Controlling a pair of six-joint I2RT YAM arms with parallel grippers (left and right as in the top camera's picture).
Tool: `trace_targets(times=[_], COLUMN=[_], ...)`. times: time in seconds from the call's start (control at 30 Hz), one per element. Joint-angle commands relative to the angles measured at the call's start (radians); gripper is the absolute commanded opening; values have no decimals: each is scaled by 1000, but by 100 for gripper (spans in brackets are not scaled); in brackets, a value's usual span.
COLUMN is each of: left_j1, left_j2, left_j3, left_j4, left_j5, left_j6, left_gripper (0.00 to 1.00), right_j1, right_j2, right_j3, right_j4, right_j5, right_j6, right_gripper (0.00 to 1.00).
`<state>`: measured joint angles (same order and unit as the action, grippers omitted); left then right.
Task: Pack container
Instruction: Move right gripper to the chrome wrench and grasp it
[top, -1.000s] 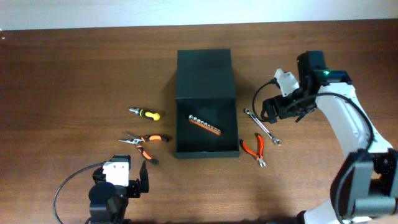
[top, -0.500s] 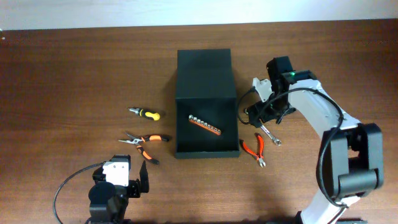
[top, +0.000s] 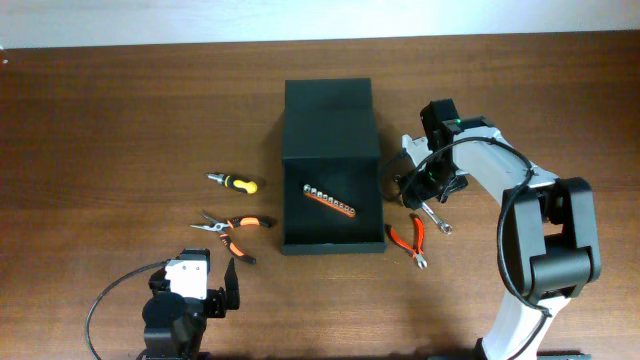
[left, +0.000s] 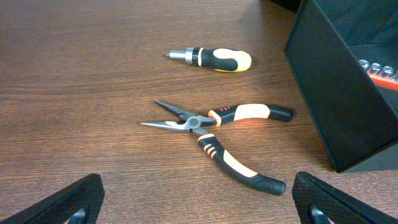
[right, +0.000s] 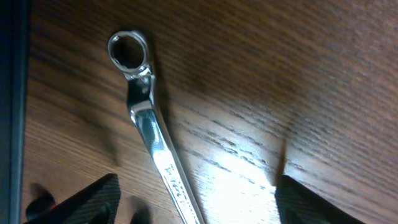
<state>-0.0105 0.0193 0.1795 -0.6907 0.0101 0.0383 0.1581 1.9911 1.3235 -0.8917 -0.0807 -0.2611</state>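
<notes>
The dark container (top: 332, 120) stands open at mid table, its flap lid lying back; an orange socket rail (top: 330, 200) lies inside. My right gripper (top: 418, 188) is open, low over a silver wrench (top: 432, 215), whose shaft runs between the fingers in the right wrist view (right: 158, 149). Red pliers (top: 412, 242) lie just right of the container. My left gripper (top: 232, 290) is open and empty at the front left. Ahead of it lie orange-handled needle-nose pliers (left: 217, 134) and a stubby yellow-black screwdriver (left: 214, 59).
The container's right wall (right: 9, 112) stands close to the left of my right gripper. Its front corner (left: 348, 112) is to the right of my left gripper. Both arms' cables loop near the tools.
My right arm has swung left and down from the right side of the table to the wrench beside the container. The left arm has not moved.
</notes>
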Motion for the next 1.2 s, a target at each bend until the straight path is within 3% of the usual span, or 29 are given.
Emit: trace_targets(times=[0.0,0.33,0.9,1.0,1.17], left_j1=[5,5,5,5,5], left_j2=[-10,-10,-10,-10,-10], left_j3=[-4,-4,-4,-4,-4], left_j4=[5,5,5,5,5], left_j5=[-10,-10,-10,-10,-10], left_j6=[16,16,16,16,16], left_gripper=[99,99,99,99,99], right_j1=[29,109,109,109,109], right_j2=[12,13,45,61,66], right_j3=[-5,-5,-6,-6,-5], right_j4=[15,59,62,58,60], right_j5=[24,137,138,137,139], right_j6=[8,8,9,10,9], right_gripper=[73,69,52,45,23])
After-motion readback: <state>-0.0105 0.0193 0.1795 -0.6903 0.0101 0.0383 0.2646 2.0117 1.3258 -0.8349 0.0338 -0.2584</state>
